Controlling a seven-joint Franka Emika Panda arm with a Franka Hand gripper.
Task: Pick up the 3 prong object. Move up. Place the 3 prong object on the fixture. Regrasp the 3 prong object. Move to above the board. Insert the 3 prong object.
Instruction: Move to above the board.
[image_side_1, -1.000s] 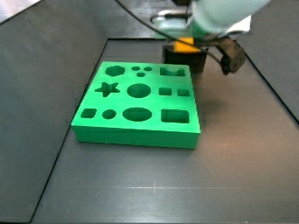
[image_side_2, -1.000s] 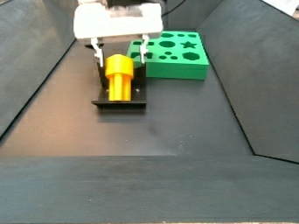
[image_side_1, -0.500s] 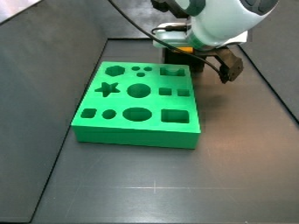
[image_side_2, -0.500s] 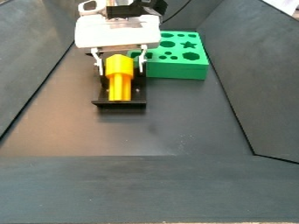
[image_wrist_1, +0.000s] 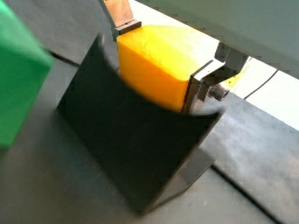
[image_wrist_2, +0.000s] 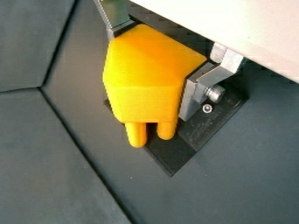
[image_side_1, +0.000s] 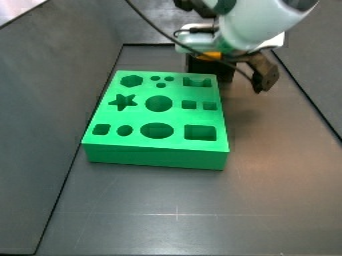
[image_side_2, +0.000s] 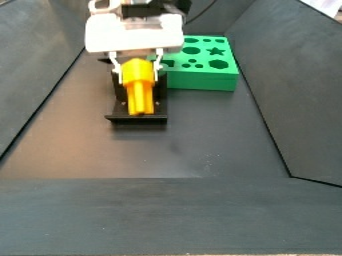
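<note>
The orange-yellow 3 prong object (image_side_2: 138, 95) lies on the dark fixture (image_side_2: 138, 117), prongs pointing away from the gripper, as a wrist view (image_wrist_2: 140, 79) shows. My gripper (image_side_2: 138, 80) stands over it with one silver finger (image_wrist_2: 197, 92) against each side of the block, shut on it. In a wrist view the block (image_wrist_1: 158, 57) sits in the curved top of the fixture (image_wrist_1: 128, 140). The green board (image_side_1: 160, 118) lies beside the fixture, also seen in a side view (image_side_2: 201, 62). In a side view the gripper (image_side_1: 221, 68) hides most of the piece.
Dark sloping walls (image_side_2: 47, 90) close in the dark floor on both sides. The fixture's upright (image_side_1: 263, 72) stands just past the board's far right corner. A green corner of the board (image_wrist_1: 17, 79) shows next to the fixture in a wrist view.
The gripper has come down over the piece on the fixture and its fingers have closed in against the block's sides. The piece has shifted slightly and the board has not moved.
</note>
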